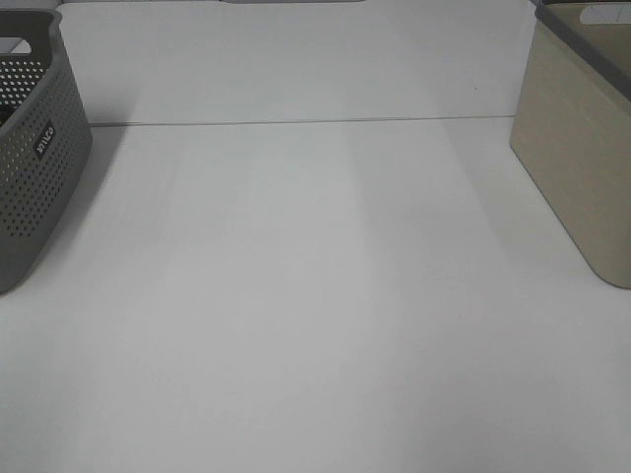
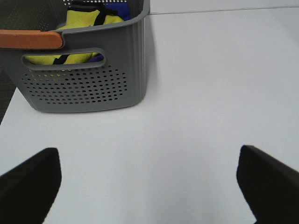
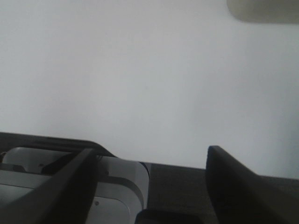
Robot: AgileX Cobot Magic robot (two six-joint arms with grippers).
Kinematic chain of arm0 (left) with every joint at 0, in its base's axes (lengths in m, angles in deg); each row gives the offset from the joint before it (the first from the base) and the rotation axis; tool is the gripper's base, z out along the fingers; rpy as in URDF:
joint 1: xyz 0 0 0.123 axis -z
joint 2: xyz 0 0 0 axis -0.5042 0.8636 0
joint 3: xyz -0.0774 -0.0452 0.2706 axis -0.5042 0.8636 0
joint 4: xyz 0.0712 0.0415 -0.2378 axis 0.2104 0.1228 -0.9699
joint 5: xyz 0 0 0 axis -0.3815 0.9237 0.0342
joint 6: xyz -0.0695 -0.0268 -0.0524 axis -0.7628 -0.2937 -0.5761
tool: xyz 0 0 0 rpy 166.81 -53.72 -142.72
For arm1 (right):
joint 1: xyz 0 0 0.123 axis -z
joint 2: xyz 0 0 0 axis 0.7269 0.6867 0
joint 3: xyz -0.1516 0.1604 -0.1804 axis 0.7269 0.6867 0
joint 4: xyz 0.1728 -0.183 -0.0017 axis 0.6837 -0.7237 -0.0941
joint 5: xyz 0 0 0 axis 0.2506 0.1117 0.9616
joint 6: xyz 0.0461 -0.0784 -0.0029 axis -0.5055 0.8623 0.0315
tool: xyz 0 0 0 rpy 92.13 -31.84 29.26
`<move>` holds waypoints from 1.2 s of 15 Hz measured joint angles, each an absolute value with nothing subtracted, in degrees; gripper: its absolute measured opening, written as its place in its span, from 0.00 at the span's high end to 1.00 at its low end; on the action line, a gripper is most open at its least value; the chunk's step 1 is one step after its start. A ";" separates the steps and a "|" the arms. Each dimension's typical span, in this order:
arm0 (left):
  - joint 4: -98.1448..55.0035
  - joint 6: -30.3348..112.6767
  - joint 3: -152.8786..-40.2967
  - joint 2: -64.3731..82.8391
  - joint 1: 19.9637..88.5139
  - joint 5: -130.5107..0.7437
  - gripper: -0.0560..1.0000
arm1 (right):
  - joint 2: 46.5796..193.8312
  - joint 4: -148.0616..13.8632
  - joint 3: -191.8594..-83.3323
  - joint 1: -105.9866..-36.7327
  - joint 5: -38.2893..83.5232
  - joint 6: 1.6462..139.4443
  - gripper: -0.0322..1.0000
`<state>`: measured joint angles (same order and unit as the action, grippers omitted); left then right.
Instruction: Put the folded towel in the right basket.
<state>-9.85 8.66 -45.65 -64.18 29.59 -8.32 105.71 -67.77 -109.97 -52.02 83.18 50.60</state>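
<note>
Both claws stand wide apart with nothing between their fingers: the left gripper (image 2: 148, 186) hovers over bare white desk just short of the grey basket (image 2: 88, 70), and the right gripper (image 3: 152, 186) hangs over the desk's near edge, above some grey and white equipment that is too blurred to identify. Neither arm shows in the high view. A small dark label on the grey basket's (image 1: 35, 158) side carries pale lettering, too small and tilted to read with certainty; no other writing can be made out. That perforated basket sits at the desk's left edge, has an orange strip (image 2: 30, 39) along its rim, and holds yellow cloth (image 2: 86, 21) with black trim and something blue beneath it. The beige basket (image 1: 577, 148) with a grey rim stands at the right edge, far side, and the white surface shows through the handle hole near its top; whether the folded towel is inside cannot be told, and no towel lies anywhere on the open surface. The desk (image 1: 315, 296) is plain matte white, with a thin seam running across its far part, and the whole stretch between the two baskets is open.
</note>
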 joint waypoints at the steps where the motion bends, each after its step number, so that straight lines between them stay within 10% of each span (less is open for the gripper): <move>1: -9.85 8.66 -45.65 -64.18 29.59 -8.32 0.03 | 103.36 -68.18 -107.57 -52.02 83.18 50.60 0.36; 11: -9.85 8.66 -45.65 -64.18 29.59 -8.32 0.03 | 54.60 -70.98 -88.83 -52.02 82.03 53.81 0.36; 18: -9.85 8.66 -45.65 -64.18 29.59 -8.32 0.03 | 48.64 -70.98 -86.54 -52.02 75.56 54.27 0.36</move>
